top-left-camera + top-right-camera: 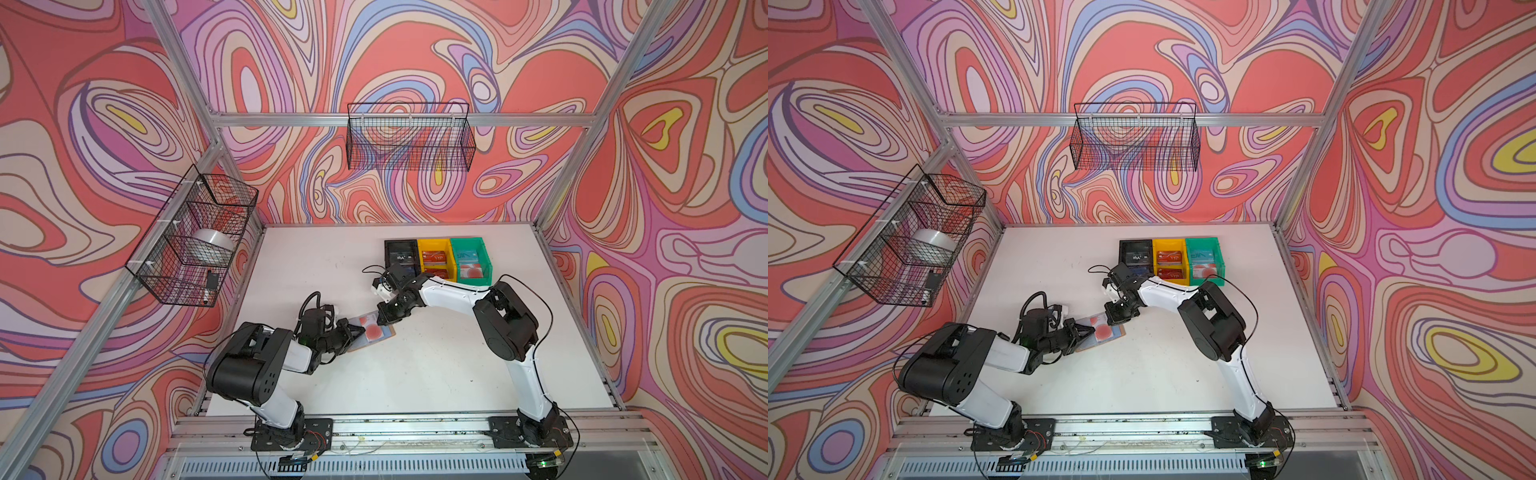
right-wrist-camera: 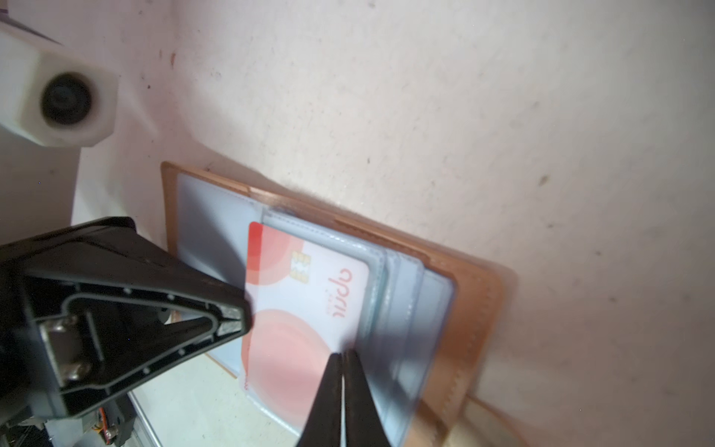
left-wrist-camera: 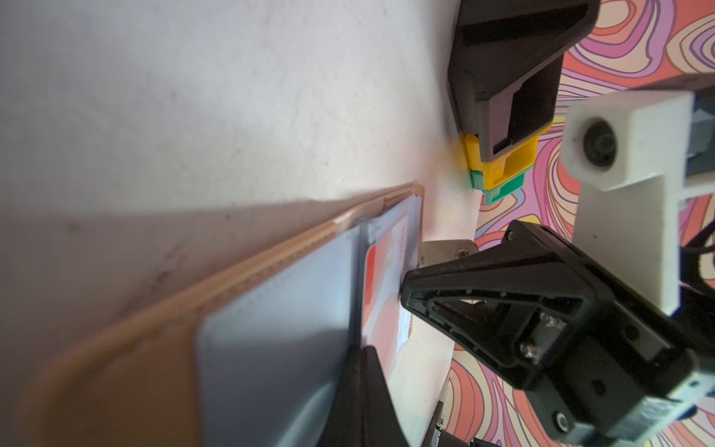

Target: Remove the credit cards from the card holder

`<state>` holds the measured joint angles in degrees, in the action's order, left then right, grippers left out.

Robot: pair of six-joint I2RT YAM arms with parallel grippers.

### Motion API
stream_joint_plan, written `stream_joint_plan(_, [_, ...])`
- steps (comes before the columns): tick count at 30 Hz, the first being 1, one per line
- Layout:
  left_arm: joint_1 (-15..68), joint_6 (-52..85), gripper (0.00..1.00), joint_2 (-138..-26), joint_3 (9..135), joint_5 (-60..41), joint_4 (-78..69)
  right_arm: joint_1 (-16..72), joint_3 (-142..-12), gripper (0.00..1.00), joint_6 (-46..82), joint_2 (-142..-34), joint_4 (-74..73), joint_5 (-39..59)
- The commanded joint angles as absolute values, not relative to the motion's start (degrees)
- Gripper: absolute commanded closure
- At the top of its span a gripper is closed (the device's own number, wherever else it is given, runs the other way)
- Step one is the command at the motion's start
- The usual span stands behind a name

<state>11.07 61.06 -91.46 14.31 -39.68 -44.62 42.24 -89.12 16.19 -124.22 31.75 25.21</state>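
**On desk (image 1: pixel 436 374), left of centre: card holder (image 1: pixel 389 333) open**

Both top views: left pincer (image 1: pixel 360 330) and right pincer (image 1: pixel 381 321) meet over it. Both wrist views show red-circle credit card (image 2: pixel 309 294) part-way out of its clear sleeve (image 2: pixel 406 302). Both pincers together, tips at card; actual grip unclear.

Holder (image 2: pixel 479 302): 1. Card (image 2: pixel 309 286) showing in it: 1. Bins: 3 (black bin (image 1: pixel 387 253), yellow bin (image 1: pixel 434 242), green bin (image 1: pixel 467 241)). Wire baskets: 2 (side basket (image 1: pixel 183 249), back basket (image 1: pixel 409 145)). Arms: 2 (left arm (image 1: pixel 249 365), right arm (image 1: pixel 507 320)). Table (image 1: pixel 436 365): 1.
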Motion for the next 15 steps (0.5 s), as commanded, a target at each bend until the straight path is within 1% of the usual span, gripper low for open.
stream_joint_plan(1, [10.39,59.66,1.0,-90.98,12.92,-38.88,-39.91,42.36,-87.85,0.92,16.34,-125.99,33.13,22.45])
stream_joint_plan(11, [9.69,59.08,1.0,-89.52,12.66,-39.35,-38.3,42.37,-87.63,0.92,16.35,-126.47,33.37,22.24])
stream_joint_plan(15, [8.85,57.95,1.0,-87.42,12.61,-39.77,-35.5,42.31,-87.63,0.92,16.35,-126.61,33.45,22.32])
